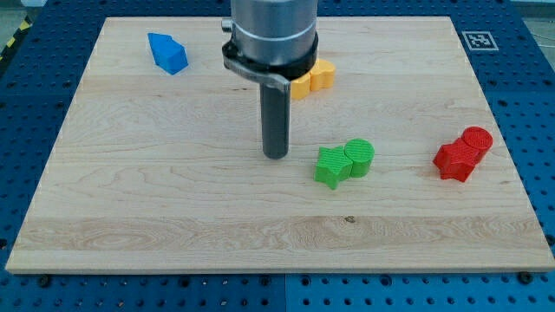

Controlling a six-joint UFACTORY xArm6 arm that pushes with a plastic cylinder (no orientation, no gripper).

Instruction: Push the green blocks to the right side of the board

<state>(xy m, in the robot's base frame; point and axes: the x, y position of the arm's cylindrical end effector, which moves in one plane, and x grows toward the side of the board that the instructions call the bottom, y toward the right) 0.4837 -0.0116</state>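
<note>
1. The surface (173, 217) is a pale wooden board lying on a blue perforated base (26, 104); a small black-and-white marker tag (479, 40) sits at the board's top right corner.
2. My tip (276, 156) rests on the surface slightly left of the board's centre, at the end of a dark upright rod that comes down from the grey cylindrical arm (270, 30) near the top edge.
3. There is no gripper on this arm, so nothing is spread, pressed together or pinching; the rod ends in the bare tip alone.
4. The two green blocks lie right of centre, roughly midway between the top and bottom edges. The green star-shaped block (331, 166) is just to the right of my tip, with a narrow strip of bare wood between them, so they are near but apart.
5. The green cylinder (359, 157) touches the star-shaped block on its right side and sits a little closer to the top edge.
6. Both green blocks are well apart from the right edge of the board.
7. A red pair stands near the right edge: a red cylinder (476, 140) toward the top and a red angular block (454, 162) touching it on the lower left.
8. Two orange blocks (312, 78) sit close together near the top edge, partly hidden behind the arm; their shapes cannot be made out fully.
9. Two touching blue angular blocks lie near the top left corner, well apart from everything else.
</note>
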